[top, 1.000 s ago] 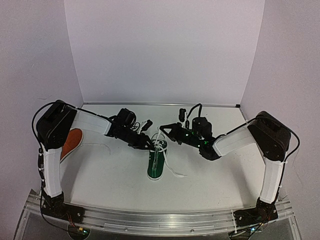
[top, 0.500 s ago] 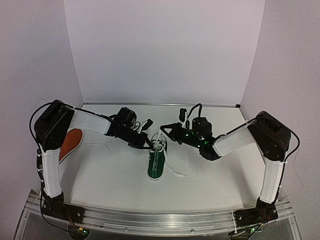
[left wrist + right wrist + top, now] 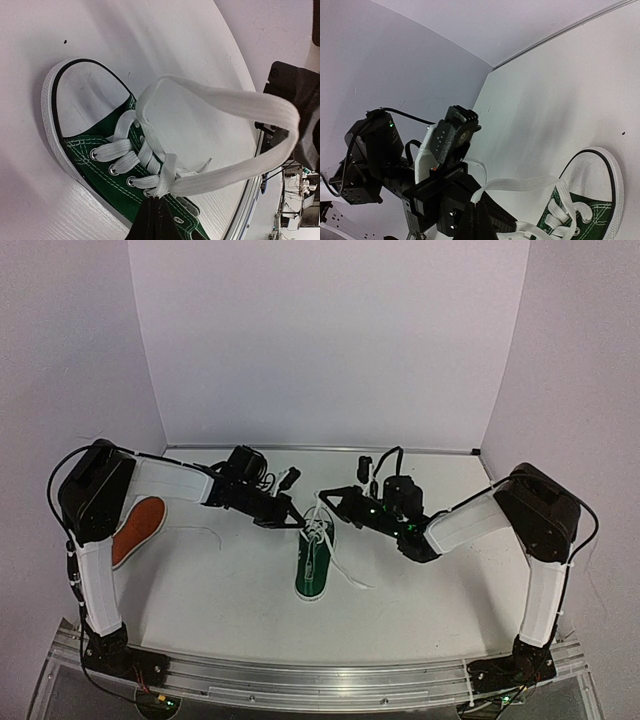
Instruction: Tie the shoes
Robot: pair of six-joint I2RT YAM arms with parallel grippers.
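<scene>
The dark green shoe (image 3: 312,568) lies mid-table, its toe away from the arms' bases. Its white lace (image 3: 225,100) rises in one long loop from the crossing above the eyelets. My left gripper (image 3: 299,524) is shut on the lace right at that crossing, its tip (image 3: 155,201) over the shoe's tongue (image 3: 150,150). Behind the toe end of the shoe, my right gripper (image 3: 322,498) is shut on the far end of the loop (image 3: 492,186) and holds it stretched in the air. The orange-red shoe (image 3: 138,528) lies at the far left, partly under the left arm.
A loose end of lace (image 3: 350,585) trails on the table right of the green shoe. A thin white lace (image 3: 205,532) lies beside the orange-red shoe. Walls close the table at back and sides. An aluminium rail (image 3: 320,680) runs along the near edge.
The left gripper has shut on the lace at the crossing and drawn slightly left and back. The right gripper has kept still, holding the loop.
</scene>
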